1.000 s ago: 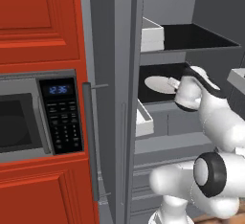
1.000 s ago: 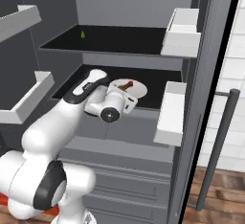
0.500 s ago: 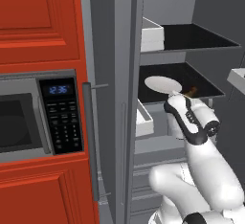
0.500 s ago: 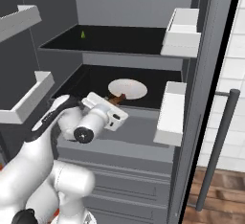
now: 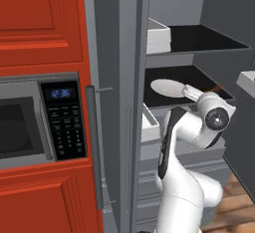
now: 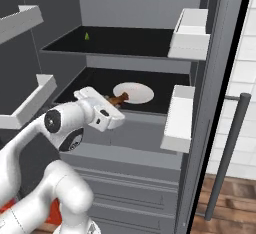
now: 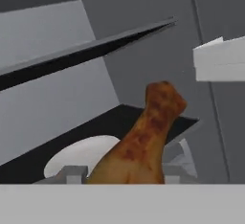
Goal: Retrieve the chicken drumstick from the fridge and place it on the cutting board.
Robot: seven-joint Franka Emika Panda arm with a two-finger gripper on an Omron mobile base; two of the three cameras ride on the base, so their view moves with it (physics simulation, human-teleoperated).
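1. The gripper (image 6: 116,109) is holding the chicken drumstick (image 7: 139,141), its fingers pinching the thick end while the knobby bone end is sticking out toward 12 o'clock in the hand view.
2. The drumstick is hanging just above the front lip of the fridge's (image 6: 131,58) lower black shelf, at 9 o'clock of the white plate (image 6: 134,92) in the right base view.
3. Judging the step as withdrawal, the hand should be pulling straight back toward 6 o'clock, keeping level and the pinch firm.
4. The white door bin (image 6: 176,118) is sitting at 3 o'clock, the upper shelf (image 7: 86,53) at 12; steering between them is avoiding a knock.
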